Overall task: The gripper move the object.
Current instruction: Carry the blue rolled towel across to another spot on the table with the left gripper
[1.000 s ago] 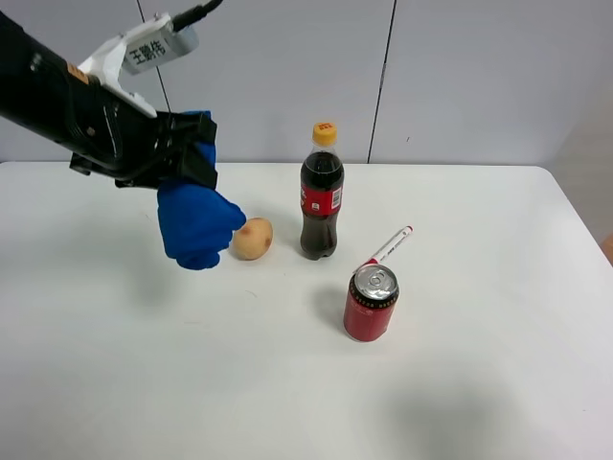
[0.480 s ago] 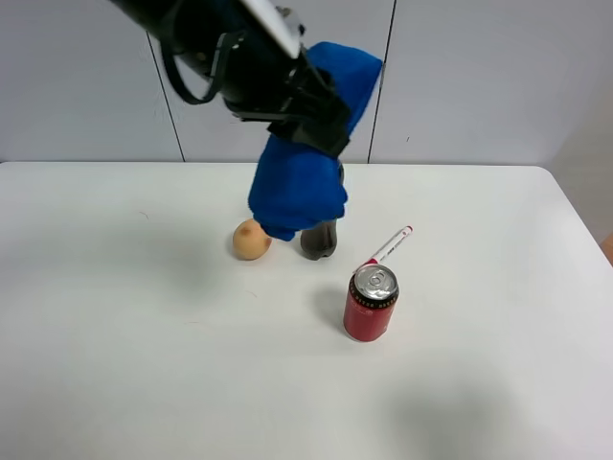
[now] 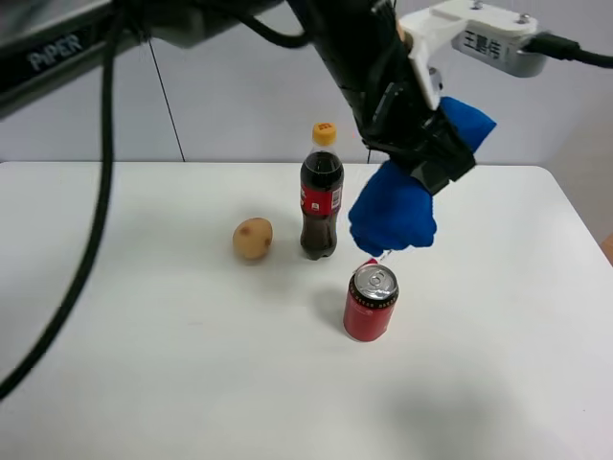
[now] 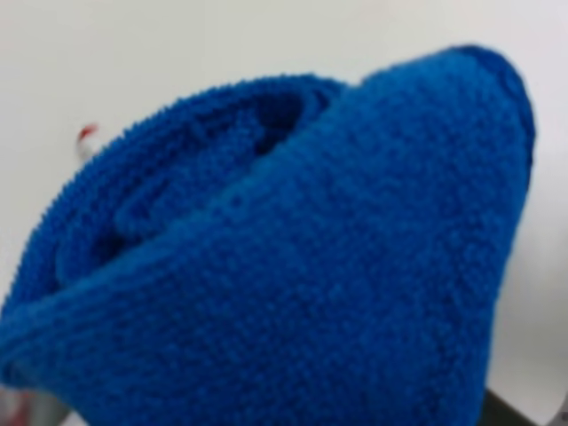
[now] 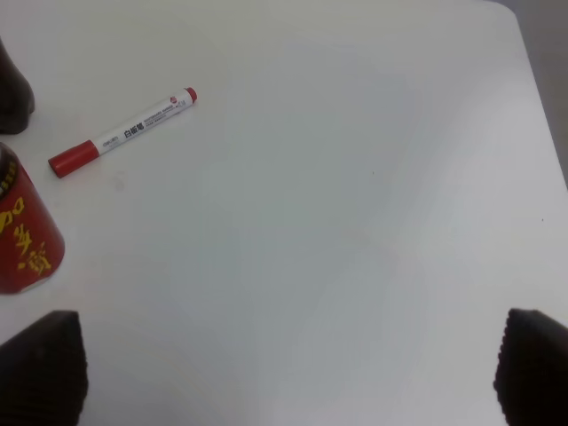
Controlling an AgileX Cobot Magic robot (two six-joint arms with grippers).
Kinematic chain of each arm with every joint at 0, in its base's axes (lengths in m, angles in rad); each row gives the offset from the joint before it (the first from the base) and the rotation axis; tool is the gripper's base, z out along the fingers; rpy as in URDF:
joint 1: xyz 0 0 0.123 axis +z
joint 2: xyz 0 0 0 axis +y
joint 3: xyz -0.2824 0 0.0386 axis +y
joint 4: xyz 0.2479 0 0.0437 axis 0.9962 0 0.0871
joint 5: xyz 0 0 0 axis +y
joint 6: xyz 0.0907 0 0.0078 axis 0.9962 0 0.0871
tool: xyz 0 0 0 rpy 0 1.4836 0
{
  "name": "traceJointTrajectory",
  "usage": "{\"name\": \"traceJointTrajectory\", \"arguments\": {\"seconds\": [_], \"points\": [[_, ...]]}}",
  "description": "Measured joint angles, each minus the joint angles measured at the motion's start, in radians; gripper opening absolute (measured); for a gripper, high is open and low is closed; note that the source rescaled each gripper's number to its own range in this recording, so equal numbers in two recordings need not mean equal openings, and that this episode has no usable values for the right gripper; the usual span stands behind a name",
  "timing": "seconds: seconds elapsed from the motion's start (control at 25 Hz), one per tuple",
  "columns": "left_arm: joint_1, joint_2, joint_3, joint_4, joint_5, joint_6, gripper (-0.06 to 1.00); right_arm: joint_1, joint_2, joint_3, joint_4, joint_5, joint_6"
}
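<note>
We held the blue cloth bundle aloft over a crowded patch of table
The left gripper was clenched on the bundle's pinched middle. The bundle hung in the air right of centre in the high view, its lower lobe showing just over the red soda can and near the cola bottle. We judged that a low sweep or an early descent could drag that lobe against can or bottle and tip either. The soft cloth might also slip from so narrow a grasp. The red-capped marker lay beside the can and could get buried under a drop. The right gripper sat released, fingers wide apart. The potato lay well apart, left of the bottle
</note>
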Motion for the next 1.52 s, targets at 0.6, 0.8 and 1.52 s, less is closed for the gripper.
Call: {"name": "traceJointTrajectory", "arguments": {"seconds": [0.6, 0.8, 1.52], "points": [[-0.183, 0.242, -0.052, -0.032, -0.194, 0.000, 0.00, 0.000, 0.000, 0.000, 0.000, 0.000, 0.000], [-0.188, 0.294, -0.053, -0.035, -0.245, -0.013, 0.00, 0.000, 0.000, 0.000, 0.000, -0.001, 0.000], [-0.101, 0.400, -0.053, -0.030, -0.384, -0.415, 0.00, 0.000, 0.000, 0.000, 0.000, -0.003, 0.000]]}}
